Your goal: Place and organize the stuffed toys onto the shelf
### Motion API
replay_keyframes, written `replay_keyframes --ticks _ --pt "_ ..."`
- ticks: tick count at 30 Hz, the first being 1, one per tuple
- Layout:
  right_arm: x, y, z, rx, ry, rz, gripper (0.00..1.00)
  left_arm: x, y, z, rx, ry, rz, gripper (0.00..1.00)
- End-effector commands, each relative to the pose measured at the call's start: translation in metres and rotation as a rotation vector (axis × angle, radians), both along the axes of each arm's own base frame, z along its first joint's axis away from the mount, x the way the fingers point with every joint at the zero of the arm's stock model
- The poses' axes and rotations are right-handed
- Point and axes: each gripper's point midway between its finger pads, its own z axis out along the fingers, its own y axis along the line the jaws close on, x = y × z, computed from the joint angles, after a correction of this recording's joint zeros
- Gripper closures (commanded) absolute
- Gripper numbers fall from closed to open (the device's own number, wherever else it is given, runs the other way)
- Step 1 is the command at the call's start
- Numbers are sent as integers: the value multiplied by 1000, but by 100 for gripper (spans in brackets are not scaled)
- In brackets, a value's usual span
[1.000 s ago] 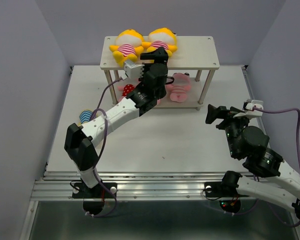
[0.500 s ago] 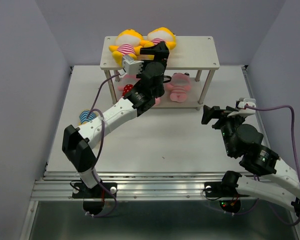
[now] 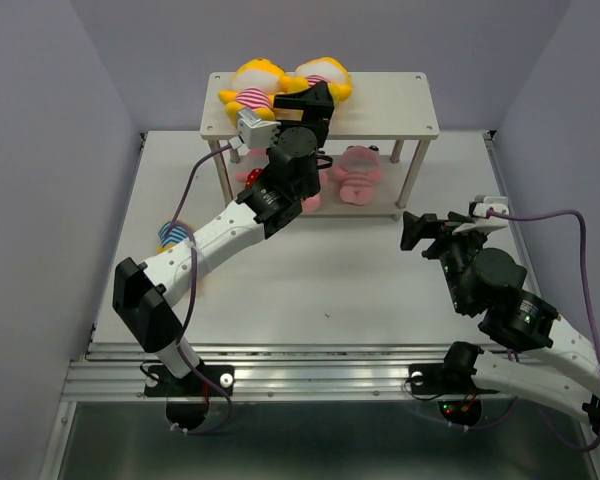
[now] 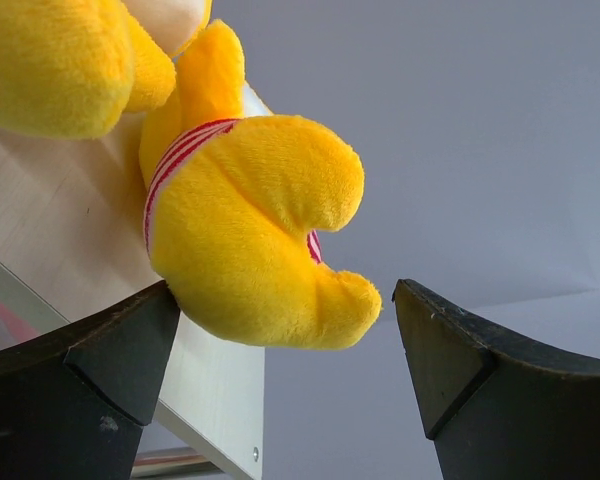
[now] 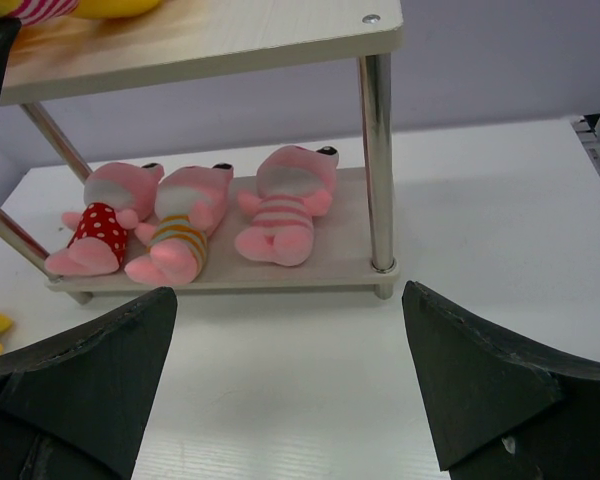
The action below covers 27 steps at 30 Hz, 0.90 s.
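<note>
The shelf [image 3: 385, 110] stands at the back of the table. Two yellow stuffed toys in pink-striped shirts lie on its top board, one at the left [image 3: 250, 90] and one beside it [image 3: 328, 70]. My left gripper [image 3: 310, 102] is open at the second one's legs [image 4: 255, 235]; its left finger [image 4: 100, 350] is against the toy, the right finger stands apart. Three pink toys lie on the lower board: red dotted [image 5: 100, 225], orange striped [image 5: 180, 235], pink striped [image 5: 285, 205]. A third yellow toy [image 3: 170, 235] lies on the table, partly hidden by my left arm. My right gripper [image 3: 420, 230] is open and empty.
The shelf's right front metal leg [image 5: 378, 160] stands ahead of my right gripper [image 5: 290, 380]. The right half of the top board [image 3: 390, 95] is bare. Grey walls close in the table on the left, back and right.
My left arm has reached a little farther up over the top board at the second yellow toy. My right gripper has shifted slightly left toward the shelf.
</note>
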Motion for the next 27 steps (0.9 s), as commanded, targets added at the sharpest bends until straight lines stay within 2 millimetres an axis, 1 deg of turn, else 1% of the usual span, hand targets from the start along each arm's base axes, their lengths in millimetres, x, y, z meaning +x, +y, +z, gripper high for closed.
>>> replay_keyframes --ticks 1,8,13,14,16,17,19,21,22,23,25,27 --pt "0 2 7 18 -22 14 0 -13 8 34 -19 -63 -8 1" --pt "1 5 4 -10 -8 23 0 -14 3 32 7 -65 -33 1" --pt "3 11 1 -27 2 39 0 -21 7 37 14 -74 -49 1" --pt "3 12 1 -31 4 40 0 -21 5 31 23 -73 -65 1" --pt "3 13 1 -37 7 45 0 -25 5 30 31 -79 -81 1" --pt "3 15 2 -33 7 51 0 -25 4 23 36 -66 -87 1" --pt "3 16 2 -34 8 57 0 -29 6 22 34 -68 -93 1" --pt "3 18 2 -33 9 66 0 -30 7 15 39 -59 -99 1" --pt "3 20 2 -33 8 77 0 -32 10 17 36 -63 -99 1" --pt "3 21 2 -34 8 82 0 -33 10 12 42 -58 -105 1" --pt "3 24 3 -37 10 95 0 -37 13 14 41 -64 -109 1" --pt "4 27 0 -48 18 103 0 -38 13 7 53 -54 -114 1"
